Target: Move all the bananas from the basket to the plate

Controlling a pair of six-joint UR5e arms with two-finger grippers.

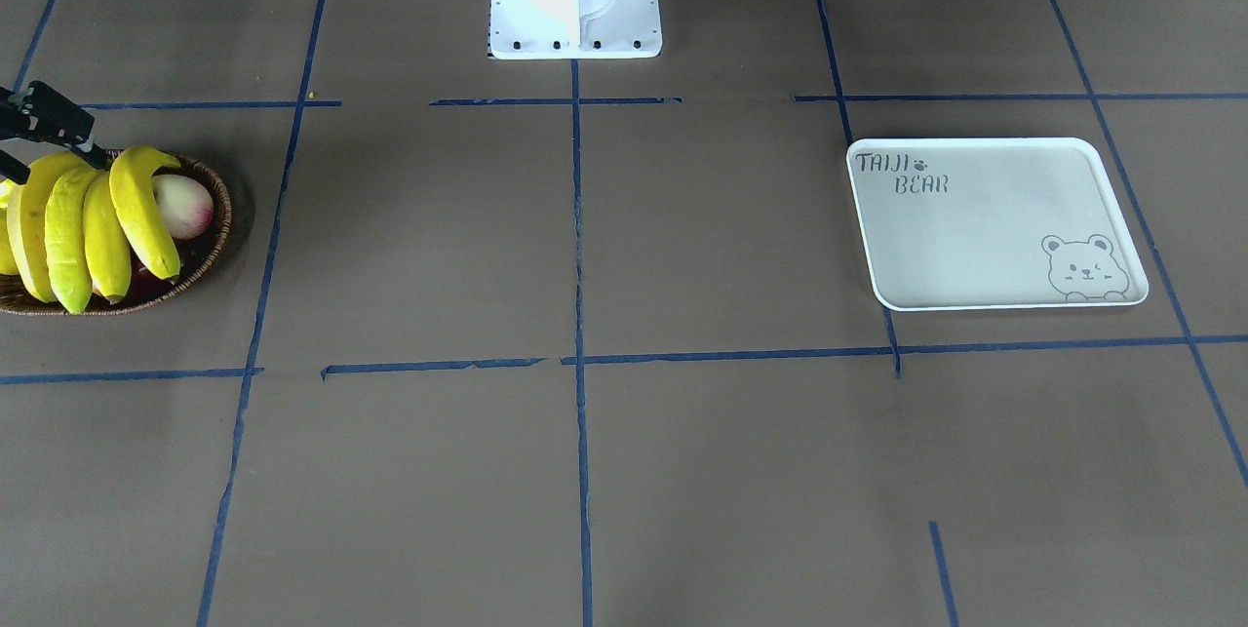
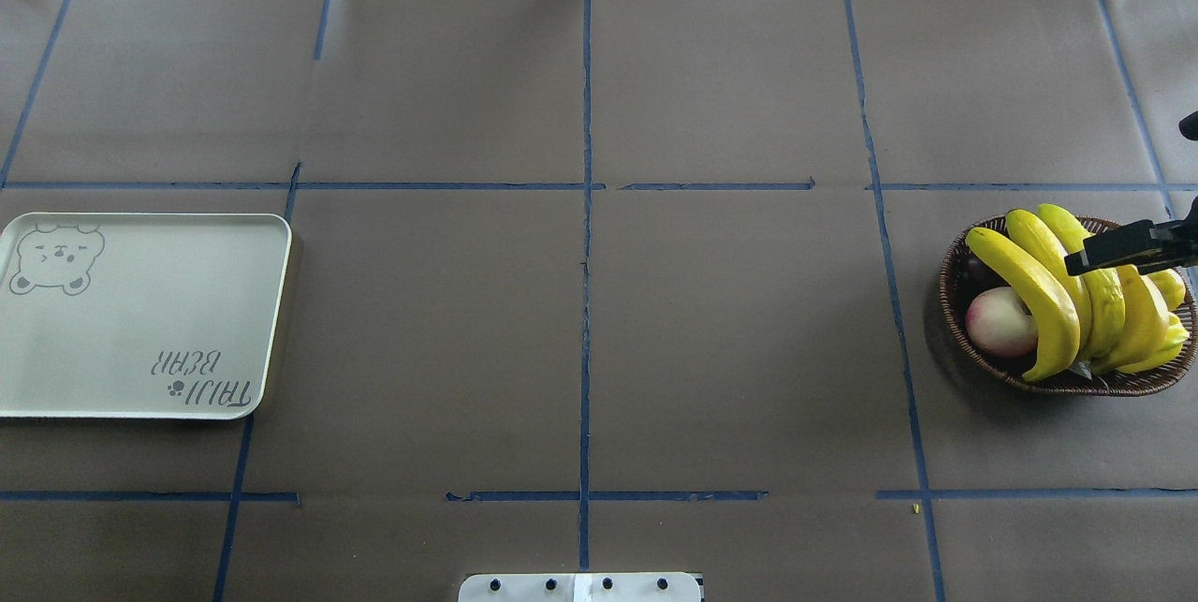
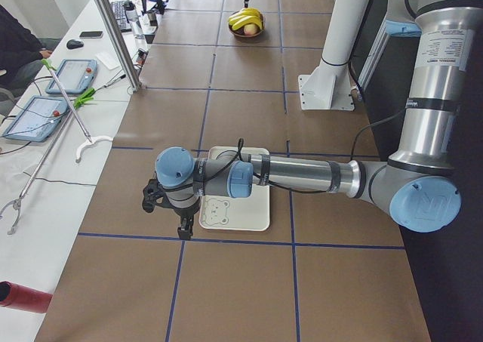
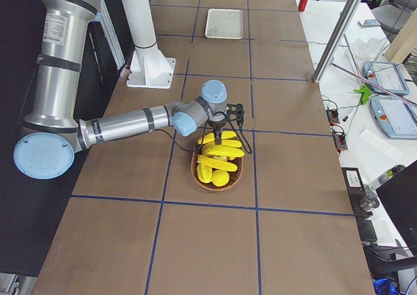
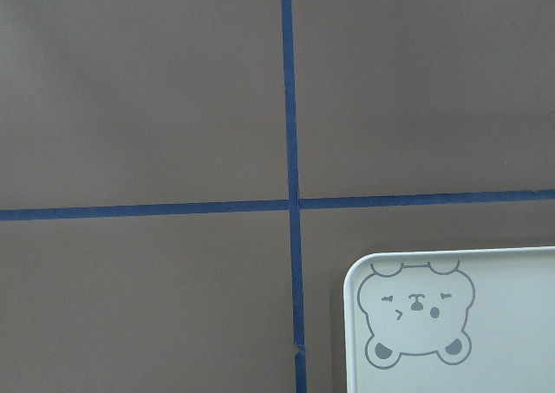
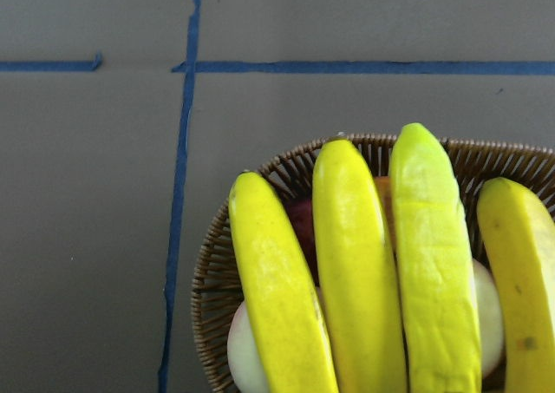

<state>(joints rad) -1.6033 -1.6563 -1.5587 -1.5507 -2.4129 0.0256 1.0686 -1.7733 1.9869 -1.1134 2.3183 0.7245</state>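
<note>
**Lettering:** grey "TAIJI BEAR" with a paw print, on the plate (image 1: 975, 237), a white rectangular tray with a raised rim. A winking bear drawing (image 1: 1084, 268) sits in the opposite corner. A printed label (image 3: 436, 51) on the near arm's upper tube in the left side view is too small to read.

**Right hand (image 1: 57, 162):** held over the basket and above the fruit.
- Its two dark fingers stand apart, with nothing clamped between them.
- One finger (image 2: 1118, 248) shows across the tops of the bananas; whether it touches them cannot be told.

**Left hand (image 3: 179, 220):** seen from the left side camera only, above the surface just beside the plate's bear corner. Its fingers are apart.

**Bananas (image 1: 136, 208):** at least four, bright yellow and curved, lying side by side across the basket (image 1: 205, 256). They are directly beneath the right hand, and all lie in the basket.

**Basket:** a shallow brown wicker oval at the robot's right end of the surface (image 1: 682, 247). It also holds a round pink-cream fruit (image 1: 187, 206), which touches the outermost banana on the side toward the middle of the surface.

**Plate:** flat on the surface at the robot's left end, well apart from the basket.

**Surface:** brown covering marked into squares by blue tape lines (image 1: 577, 217)
</note>
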